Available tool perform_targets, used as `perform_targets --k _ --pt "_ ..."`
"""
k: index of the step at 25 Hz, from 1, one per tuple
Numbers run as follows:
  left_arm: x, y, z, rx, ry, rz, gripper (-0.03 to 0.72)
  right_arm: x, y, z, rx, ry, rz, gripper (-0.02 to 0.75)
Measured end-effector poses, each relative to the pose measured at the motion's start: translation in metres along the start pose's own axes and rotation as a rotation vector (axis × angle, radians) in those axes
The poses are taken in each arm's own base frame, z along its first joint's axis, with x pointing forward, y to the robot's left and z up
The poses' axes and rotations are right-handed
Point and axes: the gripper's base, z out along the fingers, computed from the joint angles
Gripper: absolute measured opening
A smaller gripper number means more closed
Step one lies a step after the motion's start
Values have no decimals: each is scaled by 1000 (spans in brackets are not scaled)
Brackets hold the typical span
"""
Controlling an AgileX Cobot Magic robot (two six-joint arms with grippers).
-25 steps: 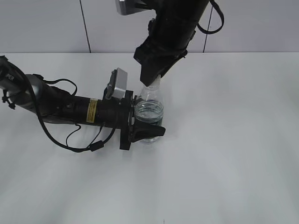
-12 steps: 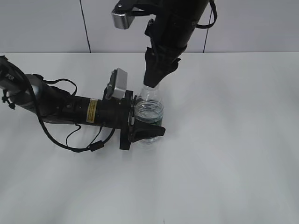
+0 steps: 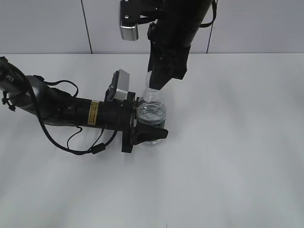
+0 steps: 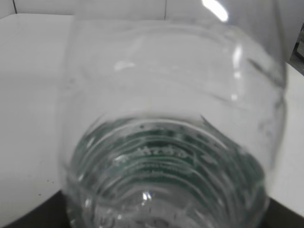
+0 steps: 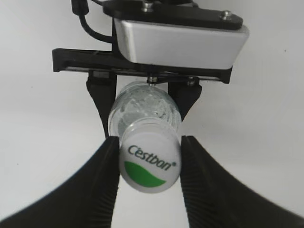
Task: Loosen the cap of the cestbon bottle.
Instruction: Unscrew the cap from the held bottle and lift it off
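Gripping from the side, the left gripper [image 3: 148, 127] in the exterior view is clamped round the lower body of the bottle [image 3: 153, 110], which stands upright near the middle of the white table [image 3: 237, 142]. One dark finger crosses the front of the bottle low down, over the green label band. From above, the right gripper [image 3: 159, 83] hangs over the bottle's neck; its black fingers hide the cap in this view, so the grip cannot be judged here.

From the left wrist camera, the bottle [image 4: 171, 142] fills nearly the whole picture, very close and blurred. Its clear ribbed wall and green label show, with water inside. The gripper's own fingers are not clearly seen in this view.

Looking straight down from the right wrist camera, the white cap [image 5: 149, 161] with its green logo sits between the two black fingers [image 5: 102, 185] of the right gripper [image 5: 149, 164], which press against it on either side, so the cap is grasped. Below it, the left gripper [image 5: 142, 111] holds the bottle's body [image 5: 145, 109].

The bottle looks light, thin-walled and easily squashed, and the smooth plastic may slip, so a firm hold low on the stiffer, water-filled part seems wise. The cap is small and hard; it is best pinched squarely across its sides for twisting.
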Motion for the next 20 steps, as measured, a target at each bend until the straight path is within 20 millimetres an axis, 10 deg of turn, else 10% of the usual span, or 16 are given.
perform_targets --k 20 --pt "0 0 0 -1 -1 -1 412 -1 1 -5 10 1 -87 298"
